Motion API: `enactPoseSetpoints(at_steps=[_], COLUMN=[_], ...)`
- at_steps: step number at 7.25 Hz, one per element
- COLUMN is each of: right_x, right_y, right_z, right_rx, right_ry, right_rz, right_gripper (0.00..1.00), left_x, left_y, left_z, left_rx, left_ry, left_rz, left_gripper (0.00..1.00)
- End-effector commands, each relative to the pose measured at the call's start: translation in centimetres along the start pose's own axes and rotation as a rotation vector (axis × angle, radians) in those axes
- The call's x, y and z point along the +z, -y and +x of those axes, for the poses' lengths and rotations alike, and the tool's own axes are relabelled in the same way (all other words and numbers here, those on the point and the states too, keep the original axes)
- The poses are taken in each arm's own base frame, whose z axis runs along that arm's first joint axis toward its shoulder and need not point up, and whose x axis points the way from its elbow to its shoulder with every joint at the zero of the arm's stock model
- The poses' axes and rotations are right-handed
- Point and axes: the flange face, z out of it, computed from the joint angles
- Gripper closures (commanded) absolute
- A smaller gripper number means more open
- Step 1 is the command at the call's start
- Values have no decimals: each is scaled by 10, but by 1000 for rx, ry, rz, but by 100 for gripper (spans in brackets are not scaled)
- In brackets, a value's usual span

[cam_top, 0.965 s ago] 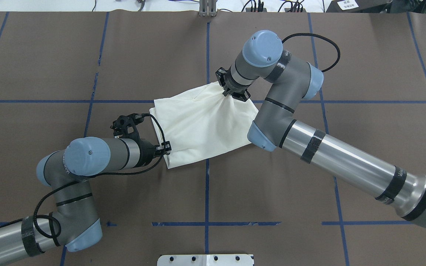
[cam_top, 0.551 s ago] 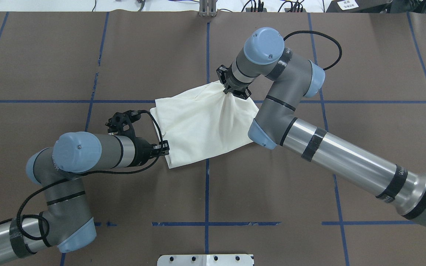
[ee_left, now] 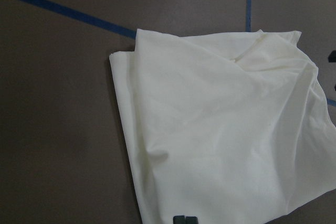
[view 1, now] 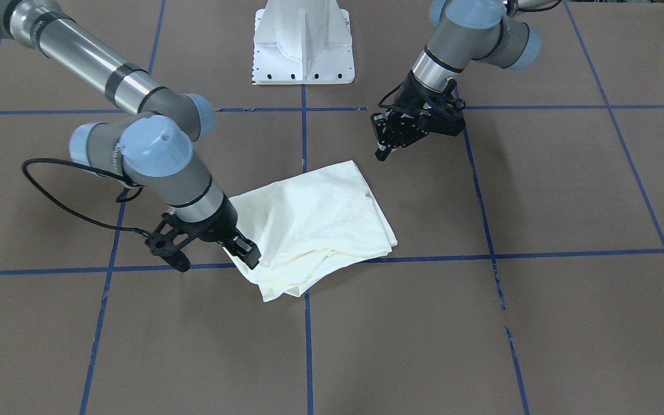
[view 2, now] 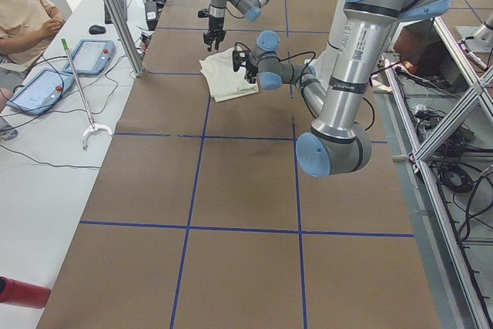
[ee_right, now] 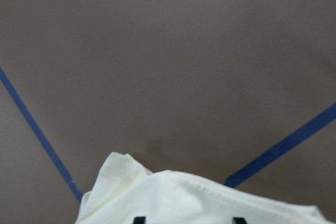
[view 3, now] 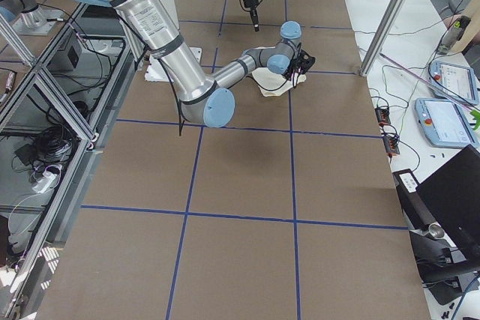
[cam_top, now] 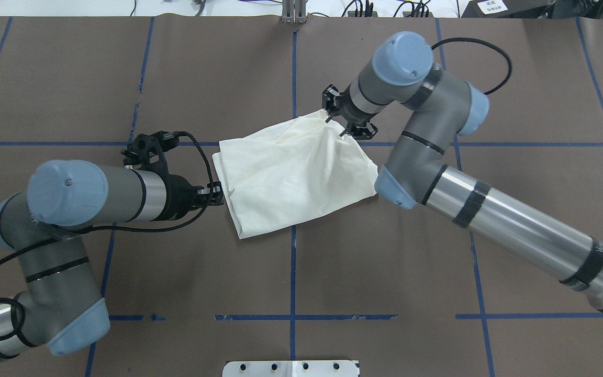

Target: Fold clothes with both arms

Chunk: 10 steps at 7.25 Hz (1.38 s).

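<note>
Although the folded shirt [cam_top: 291, 173] lay in plain sight at the middle of the bench [cam_top: 437, 251], only plain cream cloth faced up. In the overhead view the right arm's elbow [cam_top: 393, 186] covered its right-hand corner. The left claw [cam_top: 218, 192] hung just beside the shirt's left edge, clear of the cloth. Its wrist view showed a single dark tip [ee_left: 184, 219] at the bottom edge, so the fingers seemed pressed together on nothing. The right claw [cam_top: 335, 125] sat at the shirt's far right corner with its fingertips [ee_right: 139, 220] spread apart. The hem lay between them, cut off by the frame, and I cannot tell whether they touched the cloth. Layered edges [view 1: 303, 279] showed at the far side. In both end views the claws were too small to read.
</note>
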Motion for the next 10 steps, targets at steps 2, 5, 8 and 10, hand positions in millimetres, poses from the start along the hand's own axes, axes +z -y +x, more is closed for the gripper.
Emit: enactPoseSetpoints(at_steps=[2,5,8,10], right_x=[-97,-194,-245,-281], right_y=[114,210,243,256], right_z=[136,342,461,477], right_rx=[-167,-568,-688,-697], right_ry=[-14,-106,-197,-257], right_rz=[-12,35,-24,-62], right_gripper=[0,0,0,0], left_x=[-93,-183,-240,-235], left_y=[114,221,264,273], left_z=[-135,-287,-354,-366], left_rx=[341,495,443,349], left_ry=[108,277,329,354], left_rz=[-11,-80,-122,-181], left_gripper=[100,100,86,60])
